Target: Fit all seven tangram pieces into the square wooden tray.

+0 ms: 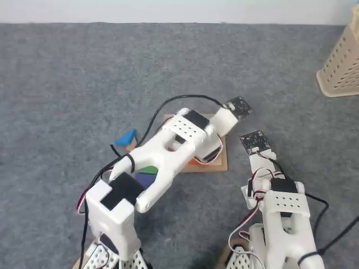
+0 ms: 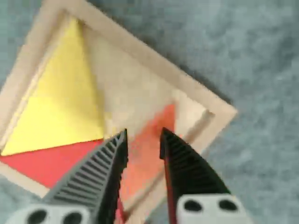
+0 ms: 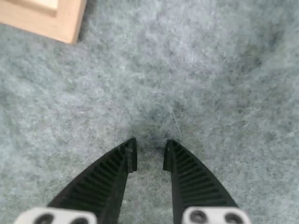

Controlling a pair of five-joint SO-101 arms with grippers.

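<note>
With the left hand [image 2: 143,133] narrowly parted and empty over the orange piece [image 2: 163,121] lying in the square wooden tray [image 2: 154,63] near the yellow triangle [image 2: 65,93], dropping lower could knock seated pieces askew and block the rest.

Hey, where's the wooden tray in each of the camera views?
High view: tray at centre, mostly under the left arm.
Left wrist view: below the left gripper, holding yellow piece and red piece.
Right wrist view: one corner, beyond the right gripper.
Shared landmark: grey carpet.
</note>
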